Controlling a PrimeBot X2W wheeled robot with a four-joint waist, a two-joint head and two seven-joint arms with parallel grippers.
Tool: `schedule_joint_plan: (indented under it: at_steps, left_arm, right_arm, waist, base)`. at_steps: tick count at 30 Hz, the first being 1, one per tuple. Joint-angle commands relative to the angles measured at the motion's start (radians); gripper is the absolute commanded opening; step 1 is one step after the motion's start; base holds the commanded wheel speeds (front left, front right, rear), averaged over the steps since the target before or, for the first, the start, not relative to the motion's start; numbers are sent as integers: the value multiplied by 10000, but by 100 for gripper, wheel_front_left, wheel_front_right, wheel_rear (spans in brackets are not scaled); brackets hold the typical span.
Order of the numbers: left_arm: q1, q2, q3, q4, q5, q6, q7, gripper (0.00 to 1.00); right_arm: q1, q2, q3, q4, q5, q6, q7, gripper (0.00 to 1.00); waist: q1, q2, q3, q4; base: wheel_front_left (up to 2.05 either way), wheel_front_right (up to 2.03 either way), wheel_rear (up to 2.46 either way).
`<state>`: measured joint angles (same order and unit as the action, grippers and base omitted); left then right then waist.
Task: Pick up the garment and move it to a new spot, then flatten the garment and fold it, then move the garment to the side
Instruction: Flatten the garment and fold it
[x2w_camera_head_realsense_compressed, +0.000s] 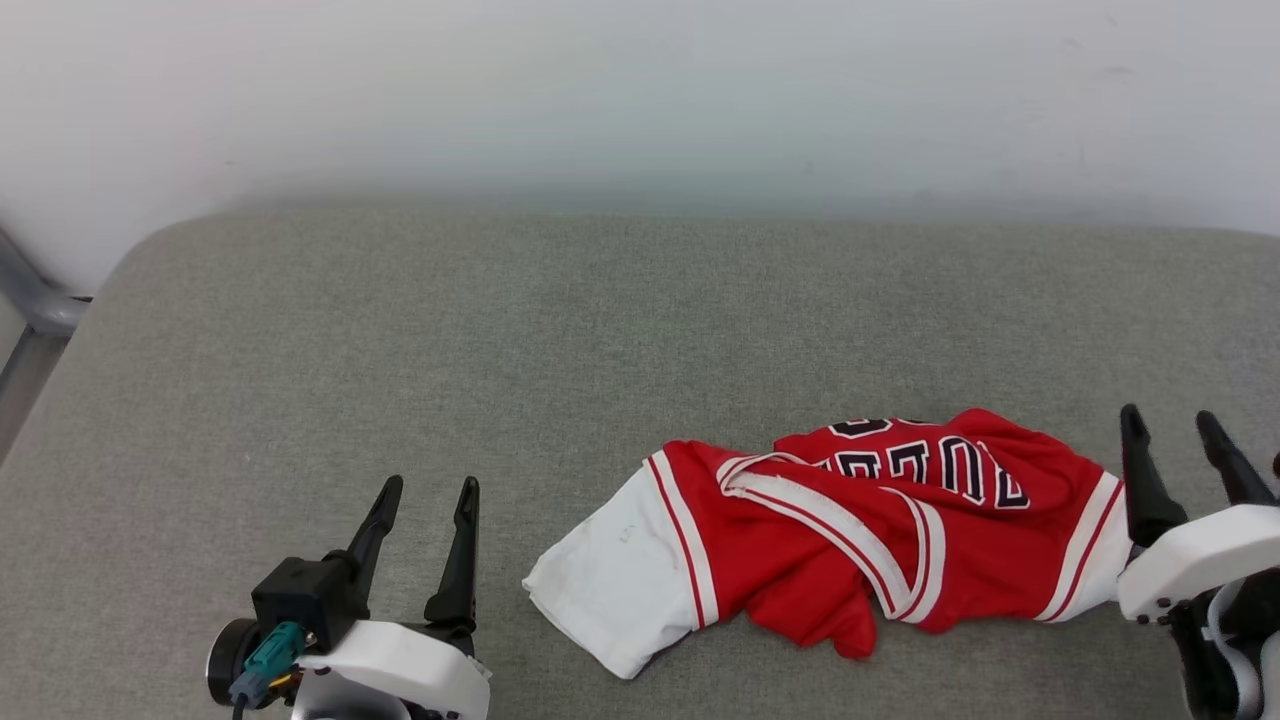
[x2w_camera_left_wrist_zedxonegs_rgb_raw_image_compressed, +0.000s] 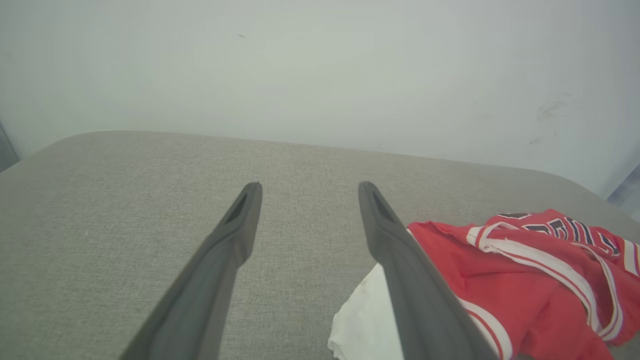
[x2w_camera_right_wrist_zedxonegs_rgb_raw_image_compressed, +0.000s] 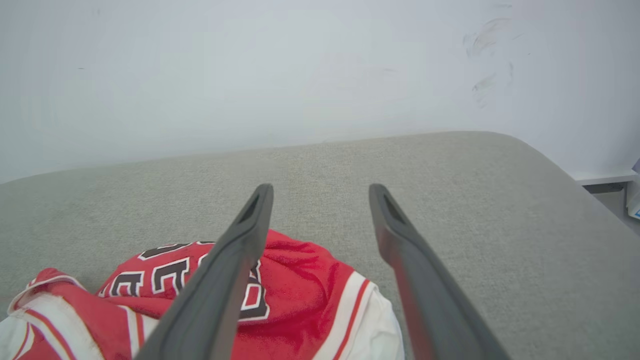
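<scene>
While both grippers hover with their jaws spread apart and nothing between them, the garment (x2w_camera_head_realsense_compressed: 850, 530) lies crumpled on the grey padded bench (x2w_camera_head_realsense_compressed: 500, 320). In the head view it sits close to the near edge and right of the middle. It is a red jersey with white sleeves, bunched and twisted rather than flat. One white sleeve sticks out at its left end, toward the left gripper (x2w_camera_head_realsense_compressed: 431, 485), edged by a red-and-white striped band. A long strip of striped trim runs slantwise across the red cloth in the middle. Black lettering with white outlines shows on the far upper fold, upside down from the head camera.

The right gripper (x2w_camera_head_realsense_compressed: 1169, 414) stands just beside the jersey's right end, where the other white sleeve with its red stripe lies. Whether its housing touches the cloth cannot be told. In the right wrist view the right gripper (x2w_camera_right_wrist_zedxonegs_rgb_raw_image_compressed: 321, 187) points over bare bench, and the jersey (x2w_camera_right_wrist_zedxonegs_rgb_raw_image_compressed: 300, 280) lies under and to the left of its left finger.

The left gripper is apart from the jersey, with bare bench between them. In the left wrist view the left gripper (x2w_camera_left_wrist_zedxonegs_rgb_raw_image_compressed: 310, 186) also points over bare bench, and the jersey (x2w_camera_left_wrist_zedxonegs_rgb_raw_image_compressed: 525, 280) shows past its right finger. A pale wall (x2w_camera_head_realsense_compressed: 640, 100) rises behind the bench.
</scene>
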<state>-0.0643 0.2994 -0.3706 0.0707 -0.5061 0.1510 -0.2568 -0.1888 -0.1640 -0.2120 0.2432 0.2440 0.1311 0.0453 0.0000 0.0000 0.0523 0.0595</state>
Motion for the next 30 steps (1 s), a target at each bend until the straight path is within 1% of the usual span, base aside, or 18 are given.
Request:
schedule_joint_plan:
  at_steps: [1,5,9,20,25,29,30]
  left_arm:
    - [175,57,72,43,-50,74,33,100]
    - [411,166,144,40,-114,179,106,100]
    - [605,257,248,12,-193,296,147,100]
    - [999,389,323,45,-409,475,380,100]
    - [760,566,106,84,-407,425,1001,100]
    - [160,751,-247,305,-627,45,2263,100]
    - [160,751,-247,305,-627,45,2263,100]
  right_arm:
    - [264,120,208,-193,-104,-7,-345,100]
    - [839,257,675,-678,-276,-7,-842,100]
    - [1488,469,980,-1362,-478,-7,-947,100]
    - [3242,994,1129,-3244,-695,-7,-554,100]
    - [3578,1080,1255,-3705,-671,-7,-331,100]
    - [3650,1123,1289,-3823,-638,-7,-159,100]
    - [3650,1123,1289,-3823,-638,-7,-159,100]
  waist:
    - [0,0,-227,-43]
    - [0,0,-524,-102]
    - [0,0,-646,-145]
    - [0,0,-891,-267]
    - [0,0,-915,-405]
    - [0,0,-857,-467]
    - [0,0,-857,-467]
  base:
    - [0,0,0]
    - [0,0,0]
    - [0,0,0]
    - [0,0,0]
    - [0,0,0]
    - [0,0,0]
    - [0,0,0]
